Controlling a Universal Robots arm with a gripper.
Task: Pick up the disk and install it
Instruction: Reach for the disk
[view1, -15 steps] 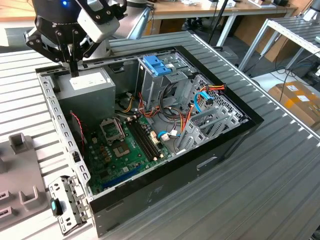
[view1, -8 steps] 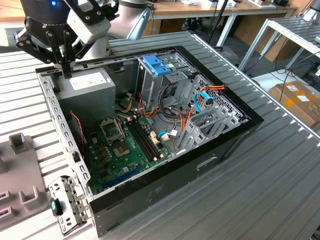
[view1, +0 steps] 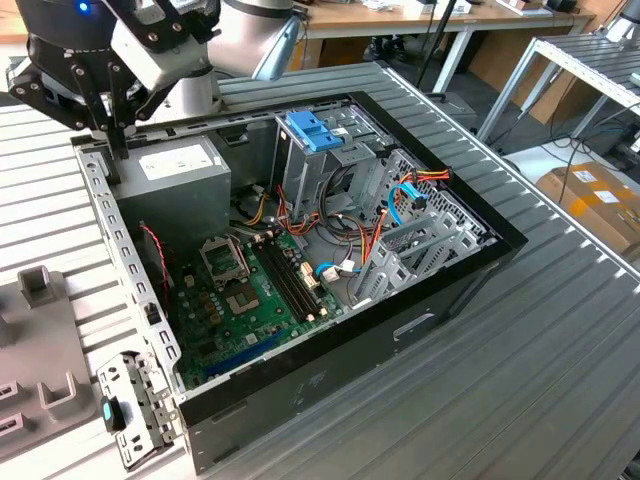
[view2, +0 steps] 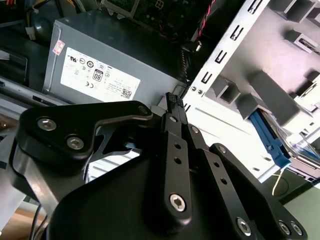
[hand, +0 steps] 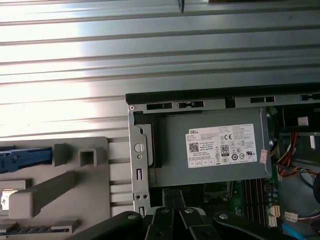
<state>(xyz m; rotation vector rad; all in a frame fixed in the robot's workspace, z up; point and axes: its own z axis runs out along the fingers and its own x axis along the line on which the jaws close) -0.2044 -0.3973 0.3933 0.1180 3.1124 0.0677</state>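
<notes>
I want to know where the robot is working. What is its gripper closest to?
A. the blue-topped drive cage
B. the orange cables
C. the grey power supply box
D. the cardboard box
C: the gripper hangs right beside the grey power supply with the white sticker.

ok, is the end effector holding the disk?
No. In the second wrist view the end effector is shut with nothing between its fingers, close to the grey box.
</notes>
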